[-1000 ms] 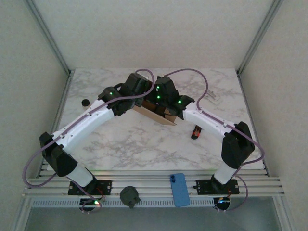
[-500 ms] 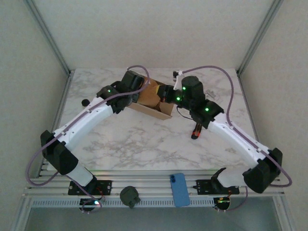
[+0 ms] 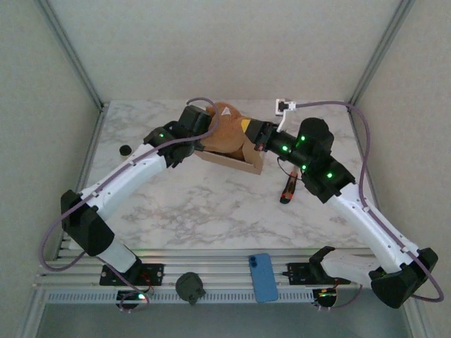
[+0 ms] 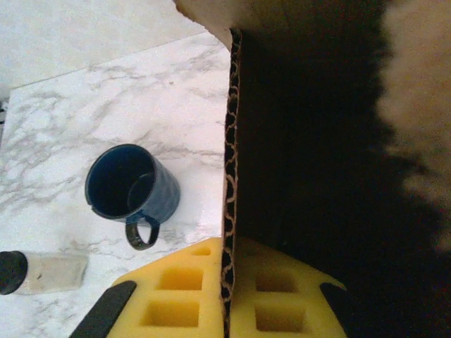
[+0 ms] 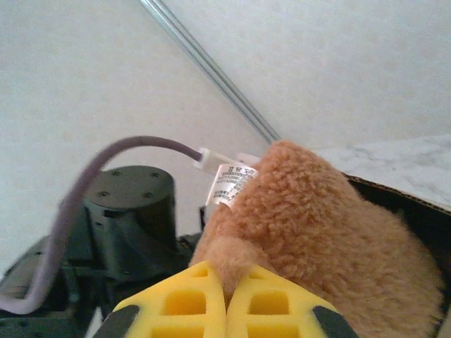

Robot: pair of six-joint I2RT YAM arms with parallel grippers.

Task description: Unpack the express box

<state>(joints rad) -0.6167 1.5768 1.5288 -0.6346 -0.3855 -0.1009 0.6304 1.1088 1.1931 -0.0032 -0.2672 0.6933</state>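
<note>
- The express box (image 3: 236,162) sits open on a white marble table (image 3: 176,204), with pale walls (image 3: 42,105) all around.
- The left gripper (image 4: 227,285) is squeezed tight on the box's side wall, with one of its yellow pads (image 4: 208,299) on each side.
- The right gripper (image 5: 227,299) pinches a fuzzy brown toy (image 5: 310,225) that sticks up out of the box.
- A blue mug (image 4: 131,189) stands just beside the box, outside it.
</note>
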